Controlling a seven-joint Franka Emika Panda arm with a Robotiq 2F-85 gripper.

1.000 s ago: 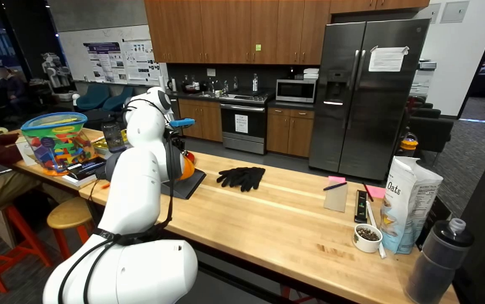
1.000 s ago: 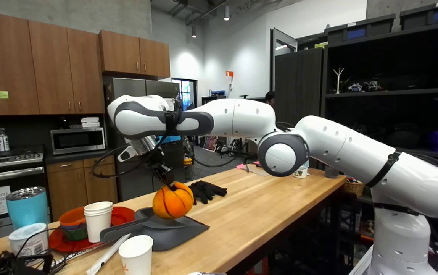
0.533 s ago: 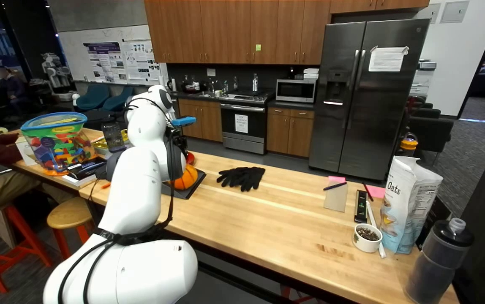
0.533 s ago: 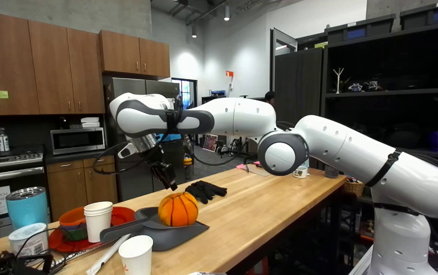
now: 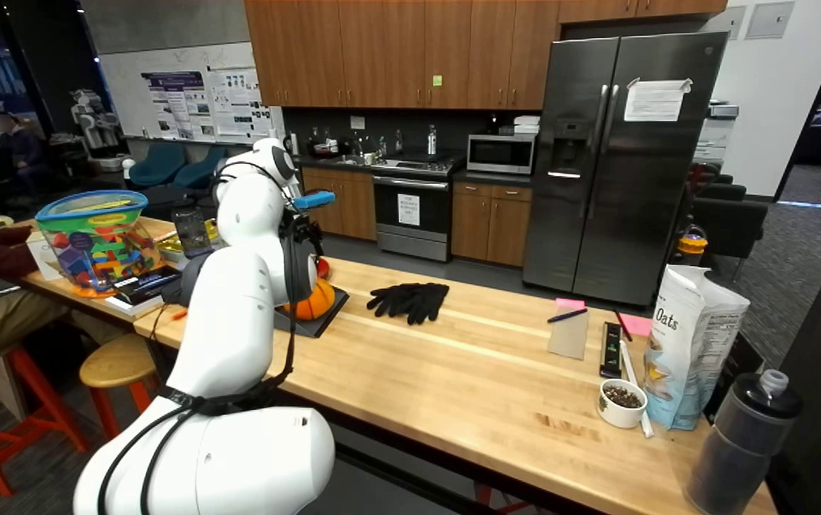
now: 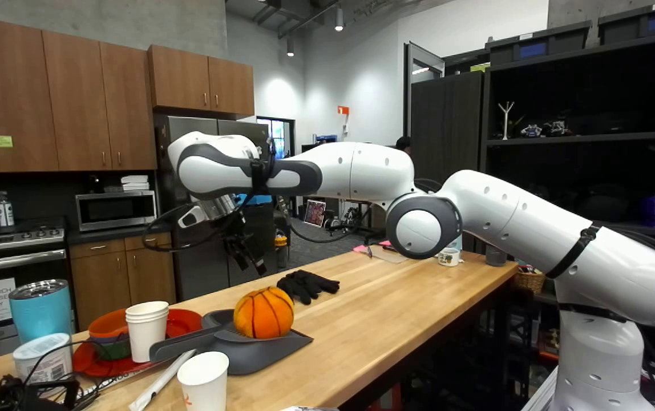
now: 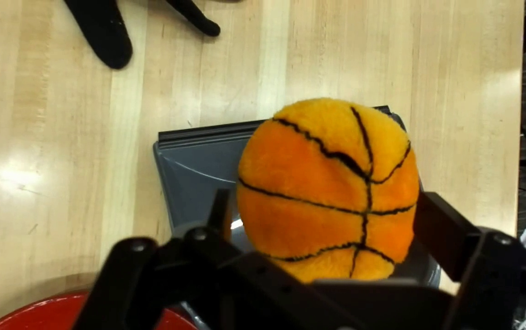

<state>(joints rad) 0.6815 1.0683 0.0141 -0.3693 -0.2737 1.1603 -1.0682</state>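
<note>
Set-down looks done, little left: the plush basketball sits on the dustpan. In an exterior view, the empty, spread gripper hangs at twelve o'clock from it.

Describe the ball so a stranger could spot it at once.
On the wooden table lies a grey dustpan, near black gloves. On the dustpan rests the ball, the one round, fuzzy orange thing with black basketball lines.
</note>
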